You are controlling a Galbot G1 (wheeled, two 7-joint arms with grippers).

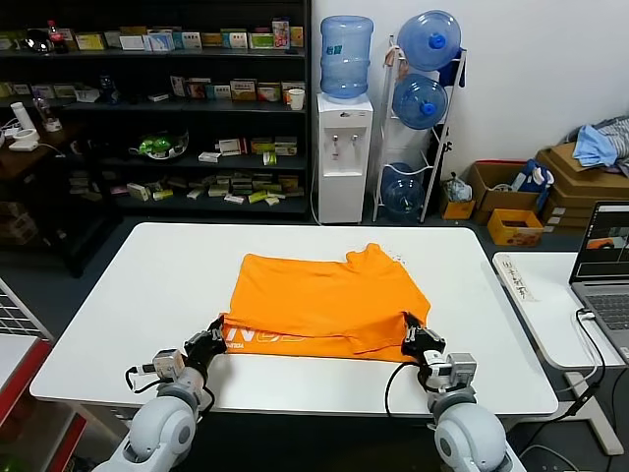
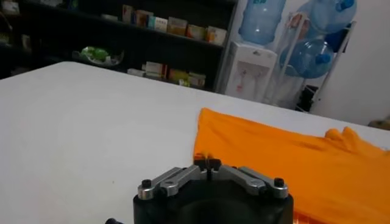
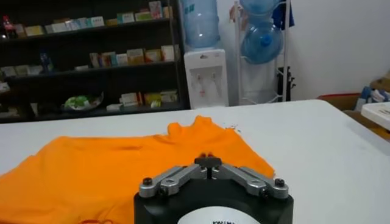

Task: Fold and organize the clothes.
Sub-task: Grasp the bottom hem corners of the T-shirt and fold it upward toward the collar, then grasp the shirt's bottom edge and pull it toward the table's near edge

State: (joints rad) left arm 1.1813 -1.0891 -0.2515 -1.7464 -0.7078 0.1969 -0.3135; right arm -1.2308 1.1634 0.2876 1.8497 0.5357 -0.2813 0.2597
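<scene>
The orange T-shirt [image 1: 324, 300] lies folded at the centre of the white worktop [image 1: 147, 295], long axis left to right, collar toward the right. The left gripper [image 1: 218, 332] pinches the near-left corner; the right gripper [image 1: 411, 334] pinches the near-right corner.
</scene>
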